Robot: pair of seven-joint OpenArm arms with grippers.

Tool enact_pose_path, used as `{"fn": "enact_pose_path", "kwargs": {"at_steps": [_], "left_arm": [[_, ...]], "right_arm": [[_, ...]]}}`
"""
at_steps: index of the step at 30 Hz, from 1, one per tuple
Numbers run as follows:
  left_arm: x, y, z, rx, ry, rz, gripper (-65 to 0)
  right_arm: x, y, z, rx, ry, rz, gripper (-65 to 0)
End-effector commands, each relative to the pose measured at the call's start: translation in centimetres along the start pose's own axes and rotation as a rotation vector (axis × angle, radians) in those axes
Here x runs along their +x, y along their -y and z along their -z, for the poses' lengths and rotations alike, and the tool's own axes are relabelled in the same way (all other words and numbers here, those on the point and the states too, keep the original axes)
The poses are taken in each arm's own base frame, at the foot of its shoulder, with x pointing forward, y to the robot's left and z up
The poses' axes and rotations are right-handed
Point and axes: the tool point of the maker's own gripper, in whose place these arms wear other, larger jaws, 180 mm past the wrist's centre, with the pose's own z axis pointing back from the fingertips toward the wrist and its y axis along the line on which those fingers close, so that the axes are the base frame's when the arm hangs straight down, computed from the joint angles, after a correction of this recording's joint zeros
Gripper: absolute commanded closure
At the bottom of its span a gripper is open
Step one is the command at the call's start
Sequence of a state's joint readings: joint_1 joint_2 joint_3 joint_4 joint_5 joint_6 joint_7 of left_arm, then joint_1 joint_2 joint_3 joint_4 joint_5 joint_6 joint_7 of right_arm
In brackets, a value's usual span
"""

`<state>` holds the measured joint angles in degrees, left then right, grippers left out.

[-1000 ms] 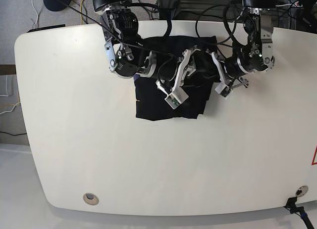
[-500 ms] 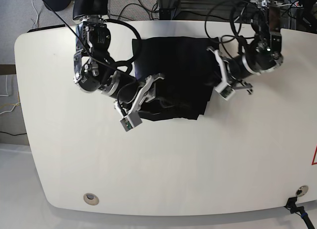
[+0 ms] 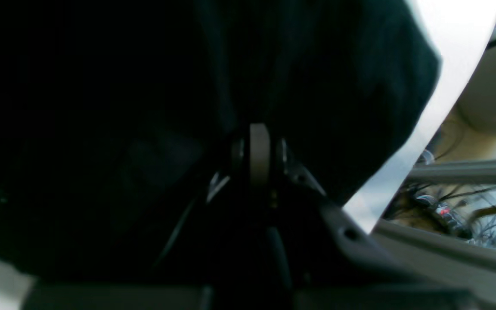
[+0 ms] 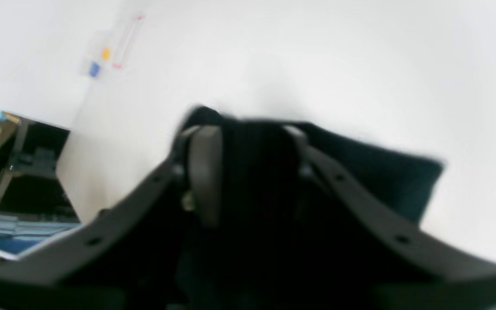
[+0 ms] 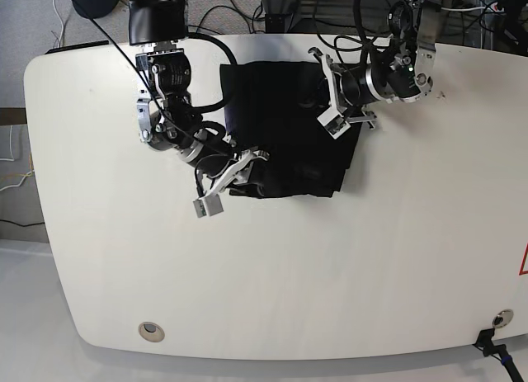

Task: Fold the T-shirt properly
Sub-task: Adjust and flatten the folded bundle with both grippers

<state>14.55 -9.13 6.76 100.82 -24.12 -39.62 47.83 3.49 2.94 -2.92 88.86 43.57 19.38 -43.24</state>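
On white table [image 5: 272, 275], black T-shirt [image 5: 285, 126]; left tool [image 5: 328, 118] closed, right tool [image 5: 235, 172] gripping its edge.

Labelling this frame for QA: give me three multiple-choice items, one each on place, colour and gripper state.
1. Where does the plain black cloth T-shirt lie on the white table?
A far middle
B near edge
C left end

2. What colour is the tabletop?
A white
B grey
C wood brown

3. How is the left gripper?
A wide open
B shut
C out of view

A: the shirt lies by the far edge, in the middle. A: bare surface reads white. B: its fingertips meet over the cloth in the left wrist view.
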Motion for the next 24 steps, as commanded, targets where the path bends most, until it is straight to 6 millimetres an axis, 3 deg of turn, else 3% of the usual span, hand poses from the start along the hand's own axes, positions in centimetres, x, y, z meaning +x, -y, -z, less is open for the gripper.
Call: {"fn": "enact_pose_path", "kwargs": {"at_steps": [1, 4, 8, 11, 13, 18, 24], "left_arm": [[-0.3, -0.6, 0.1, -0.013, 0.034, -0.023, 0.0], [-2.5, -1.5, 0.7, -0.015, 0.007, -0.079, 0.0], [-4.1, -4.4, 0.9, 0.014, -0.042, -0.111, 0.0], [-4.2, -7.3, 0.8, 0.049, -0.068, -0.111, 0.0], [-3.4, -9.4, 0.6, 0.076, -0.071, -0.105, 0.0], [-0.6, -13.7, 0.6, 0.121, -0.068, -0.082, 0.0], [2.5, -15.7, 1.6, 0.121, -0.067, -0.044, 0.0]], "right_arm": [[0.7, 0.7, 0.5, 0.002, 0.052, -0.001, -17.0], [-1.3, 2.7, 1.0, -0.034, 0.023, 0.031, -15.2], [-3.0, 4.6, 0.8, -0.071, 0.007, 0.033, -11.2], [-4.1, 5.7, 0.1, -0.097, -0.006, 0.041, -8.5], [-4.7, 6.5, -0.7, -0.119, -0.015, 0.038, -8.3], [-6.6, 5.4, -2.5, -0.113, -0.028, 0.036, -8.3], [-9.1, 3.1, -4.1, -0.089, -0.039, 0.058, -8.3]]}}
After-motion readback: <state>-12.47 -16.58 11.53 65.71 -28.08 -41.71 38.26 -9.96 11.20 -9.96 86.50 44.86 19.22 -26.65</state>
